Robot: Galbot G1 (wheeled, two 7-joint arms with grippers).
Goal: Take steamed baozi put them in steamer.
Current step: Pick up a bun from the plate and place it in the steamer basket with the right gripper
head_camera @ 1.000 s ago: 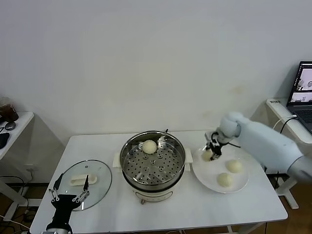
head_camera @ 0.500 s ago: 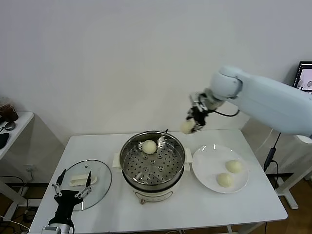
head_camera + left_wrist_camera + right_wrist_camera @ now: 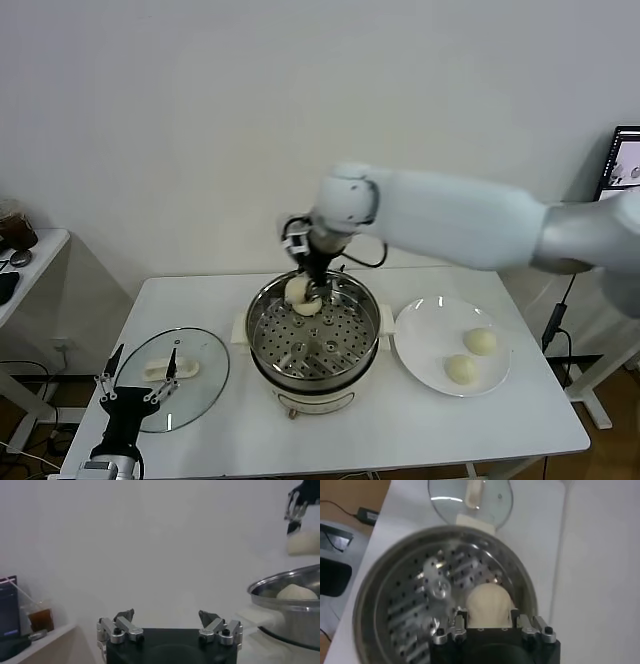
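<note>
The shiny steamer (image 3: 258,322) stands mid-table on its white base. My right gripper (image 3: 308,283) hangs over its far part, shut on a cream-white baozi (image 3: 298,293). The right wrist view shows this baozi (image 3: 490,605) squeezed between the fingers above the perforated tray (image 3: 410,610). From the left wrist view, the held baozi (image 3: 303,543) floats above the rim, and a second baozi (image 3: 297,592) lies inside the steamer (image 3: 280,584). Two more baozi (image 3: 481,341) (image 3: 461,369) rest on the white plate (image 3: 425,345). My left gripper (image 3: 137,392) waits open at the table's front left.
A glass lid (image 3: 205,370) with a cream handle lies flat left of the steamer, right by my left gripper. A laptop (image 3: 626,165) sits on a side surface at the far right, and a low side table (image 3: 30,258) stands at the left.
My right gripper lifted a baozi off the plate, carried it up and leftward, and now holds it low over the steamer. The left gripper barely shifted.
</note>
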